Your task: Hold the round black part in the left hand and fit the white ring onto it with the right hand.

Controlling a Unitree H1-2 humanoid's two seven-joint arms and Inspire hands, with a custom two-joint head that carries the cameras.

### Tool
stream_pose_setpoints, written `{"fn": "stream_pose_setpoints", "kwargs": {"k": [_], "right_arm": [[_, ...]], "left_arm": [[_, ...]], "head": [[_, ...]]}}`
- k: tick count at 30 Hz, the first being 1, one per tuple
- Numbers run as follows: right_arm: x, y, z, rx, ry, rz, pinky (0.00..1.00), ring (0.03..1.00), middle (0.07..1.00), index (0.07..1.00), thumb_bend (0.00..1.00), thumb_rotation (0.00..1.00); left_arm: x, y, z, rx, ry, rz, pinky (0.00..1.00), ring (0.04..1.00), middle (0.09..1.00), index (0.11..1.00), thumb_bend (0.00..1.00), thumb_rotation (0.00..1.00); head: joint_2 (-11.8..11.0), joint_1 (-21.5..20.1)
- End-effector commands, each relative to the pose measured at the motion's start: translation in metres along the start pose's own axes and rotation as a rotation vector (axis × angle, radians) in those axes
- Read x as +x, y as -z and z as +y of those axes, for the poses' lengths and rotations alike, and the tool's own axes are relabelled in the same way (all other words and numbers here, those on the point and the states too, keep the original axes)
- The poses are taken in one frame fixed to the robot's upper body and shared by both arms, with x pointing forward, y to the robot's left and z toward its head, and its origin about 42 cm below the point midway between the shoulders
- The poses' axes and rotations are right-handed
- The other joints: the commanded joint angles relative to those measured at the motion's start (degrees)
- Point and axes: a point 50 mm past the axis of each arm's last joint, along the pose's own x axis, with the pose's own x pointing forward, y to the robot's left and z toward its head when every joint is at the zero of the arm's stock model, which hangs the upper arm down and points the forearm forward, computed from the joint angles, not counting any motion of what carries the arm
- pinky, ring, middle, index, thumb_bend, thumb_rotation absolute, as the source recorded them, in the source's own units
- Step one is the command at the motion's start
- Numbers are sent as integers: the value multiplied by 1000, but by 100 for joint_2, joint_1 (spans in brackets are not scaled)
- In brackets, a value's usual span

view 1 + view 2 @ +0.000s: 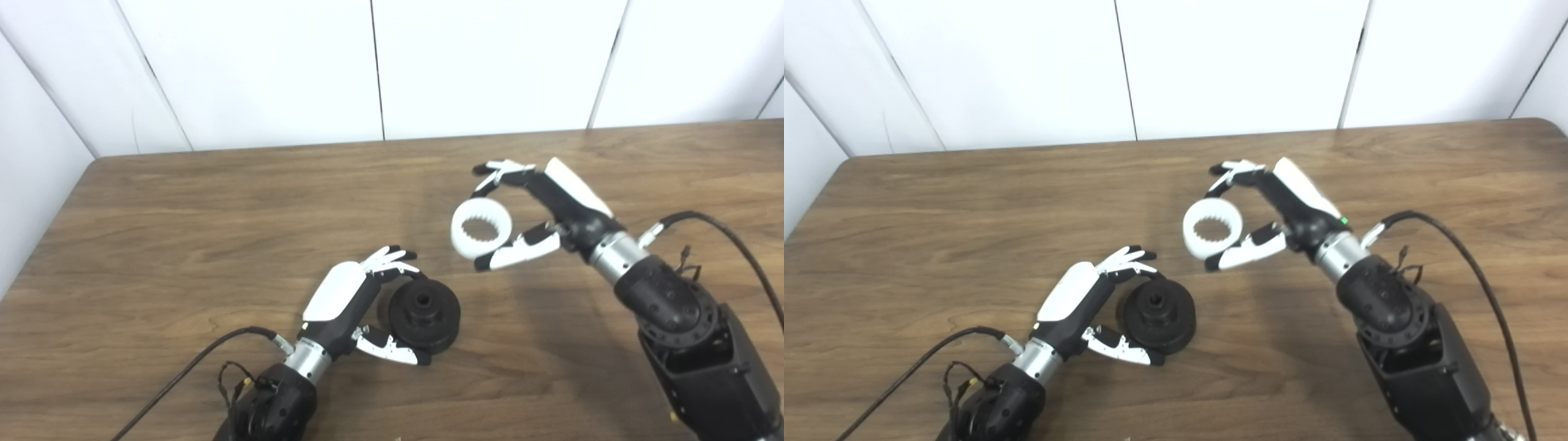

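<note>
Nearest the camera, the left hand (355, 309) reaches in from the lower left and grips the round black part (424, 315), which sits just off its fingertips to the hand's right: the fingers (392, 260) curl over the part's far rim and the thumb (392, 350) presses the near rim, so the hand is closed on it. The part looks like a thick disc with a raised hub and a hole in the middle, its face turned up and a little toward the camera; whether its lower edge touches the wooden table (184, 233) or hangs just above it cannot be told. A black cable (184, 373) trails from the left wrist toward the lower left corner. Farther back and to the right, the right hand (1286, 211) is raised above the table and holds the white ring (1213, 229) at its fingertips, fingers on the ring's far edge and thumb (1246, 248) on the near edge. The ring has small teeth around its inner hole and is held tilted, facing the camera. It is up and to the right of the black part, clearly apart from it. Behind the table stands a wall of white panels (1237, 61).
</note>
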Motion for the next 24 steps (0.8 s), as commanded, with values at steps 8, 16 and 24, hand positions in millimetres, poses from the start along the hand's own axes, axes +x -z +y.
{"fn": "stream_pose_setpoints", "kwargs": {"k": [8,16,24], "right_arm": [[-9,-29,15,21,-69,-100,887,964,874,488,525,148],[-12,-36,25,-6,-125,-116,866,962,875,489,525,151],[-11,-38,34,1,-156,-122,870,967,876,489,525,152]], "left_arm": [[5,1,5,27,8,14,888,954,891,577,839,228],[7,-1,7,21,7,10,857,955,892,584,838,224],[7,-3,7,22,7,15,871,957,892,591,837,216]], "head": [[39,38],[87,38],[115,53]]}}
